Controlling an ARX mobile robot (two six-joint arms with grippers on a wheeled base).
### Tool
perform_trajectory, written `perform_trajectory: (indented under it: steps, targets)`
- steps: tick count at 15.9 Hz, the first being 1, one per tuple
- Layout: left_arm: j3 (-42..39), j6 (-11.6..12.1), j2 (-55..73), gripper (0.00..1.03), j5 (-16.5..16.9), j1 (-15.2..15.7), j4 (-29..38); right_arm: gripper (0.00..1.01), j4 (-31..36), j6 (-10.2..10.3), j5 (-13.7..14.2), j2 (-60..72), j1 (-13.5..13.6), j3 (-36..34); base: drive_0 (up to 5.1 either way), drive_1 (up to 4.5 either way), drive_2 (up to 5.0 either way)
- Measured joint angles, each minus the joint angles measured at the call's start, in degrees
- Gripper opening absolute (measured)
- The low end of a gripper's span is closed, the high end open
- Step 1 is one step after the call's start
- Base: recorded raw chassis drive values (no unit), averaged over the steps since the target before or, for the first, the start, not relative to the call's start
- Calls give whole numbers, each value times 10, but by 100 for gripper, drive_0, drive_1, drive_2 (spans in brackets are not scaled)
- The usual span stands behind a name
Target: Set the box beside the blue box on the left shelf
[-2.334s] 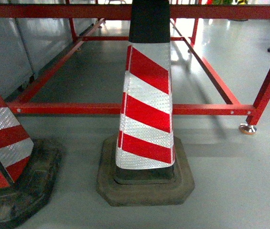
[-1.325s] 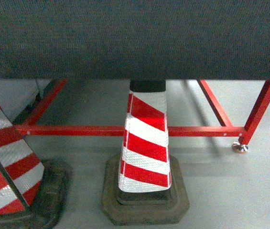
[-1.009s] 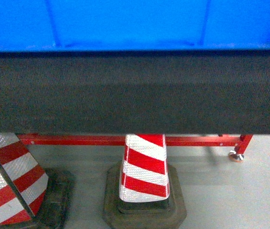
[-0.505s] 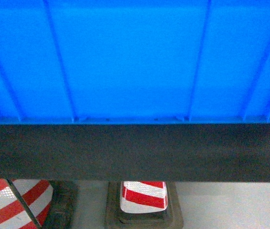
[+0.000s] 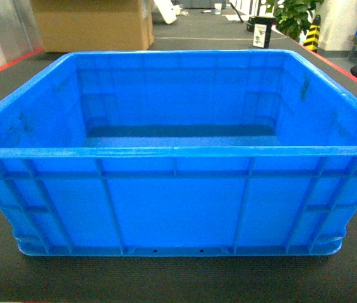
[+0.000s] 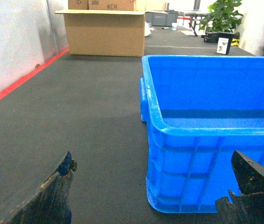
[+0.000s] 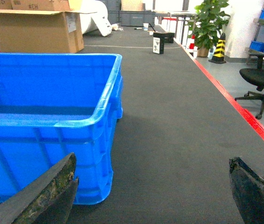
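The box (image 5: pixel 177 189), a large bright-blue ribbed crate, stands empty on a dark mat-covered table (image 5: pixel 165 281) and fills the head view. My left gripper (image 6: pixel 153 158) is open; its worn fingers straddle the box's near left corner (image 6: pixel 169 177), apart from it. My right gripper (image 7: pixel 153 161) is open too, its fingers straddling the box's near right corner (image 7: pixel 94 172), with mat also between them. Neither gripper shows in the head view. The left shelf is out of view.
A cardboard carton (image 6: pixel 104 30) stands at the table's far left. A red stripe (image 7: pixel 244 112) marks the table's right edge, with an office chair (image 7: pixel 262 79) beyond it. A small black box (image 7: pixel 159 44) and a potted plant (image 7: pixel 209 21) sit far back.
The head view has risen from the floor with striped cones and a red frame, past the table's dark edge, up to the blue box on the tabletop.
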Motion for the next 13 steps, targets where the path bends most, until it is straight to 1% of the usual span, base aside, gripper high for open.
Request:
perform_trajectory:
  steps: [13]
  targets:
    - [0, 0, 0, 98, 0, 0, -2, 98, -2, 0, 0, 0, 0, 0, 0, 0, 0]
